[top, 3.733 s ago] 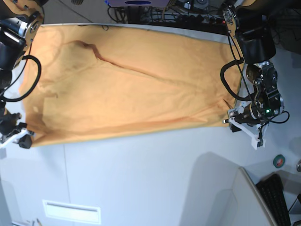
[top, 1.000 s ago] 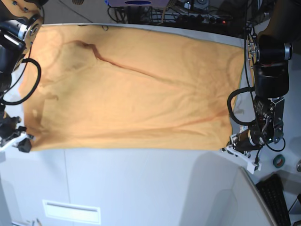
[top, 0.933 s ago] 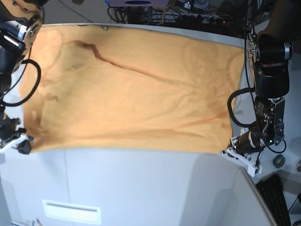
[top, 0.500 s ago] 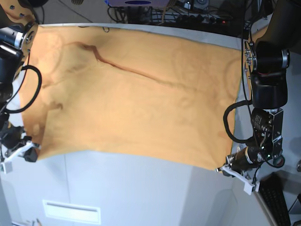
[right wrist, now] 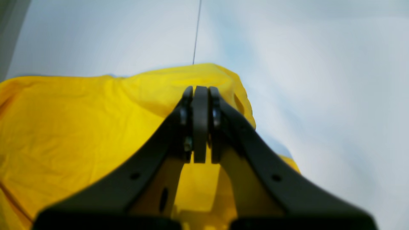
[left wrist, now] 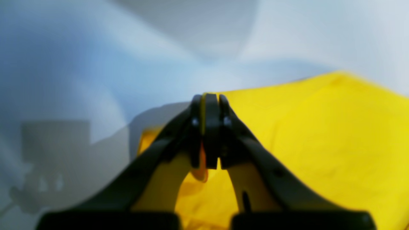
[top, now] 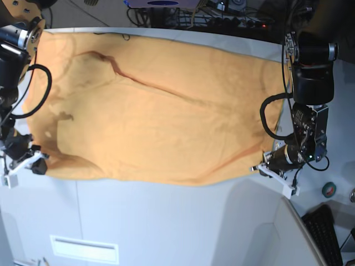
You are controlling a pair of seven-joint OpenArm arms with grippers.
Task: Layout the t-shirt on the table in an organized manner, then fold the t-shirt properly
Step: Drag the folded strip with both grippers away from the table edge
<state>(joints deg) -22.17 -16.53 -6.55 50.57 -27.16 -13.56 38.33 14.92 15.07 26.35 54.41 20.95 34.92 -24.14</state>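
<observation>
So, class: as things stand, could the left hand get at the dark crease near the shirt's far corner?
Probably not right away. The left hand is shut on the t-shirt at its near corner; the crease lies diagonally across the cloth, nearer the right hand's side. It would have to let go first.

No text, label or number could be read anywhere; the t-shirt point(top: 155, 111) showed plain orange fabric; both wrist views were perhaps too blurred.

Behind the far edge: tangle of dark cables point(top: 222, 16) and a blue-lit device point(top: 162, 3). At lower right, a black keyboard point(top: 327, 235) and a small green-red round object point(top: 329, 189). Light was even and soft, shadows faint.
</observation>
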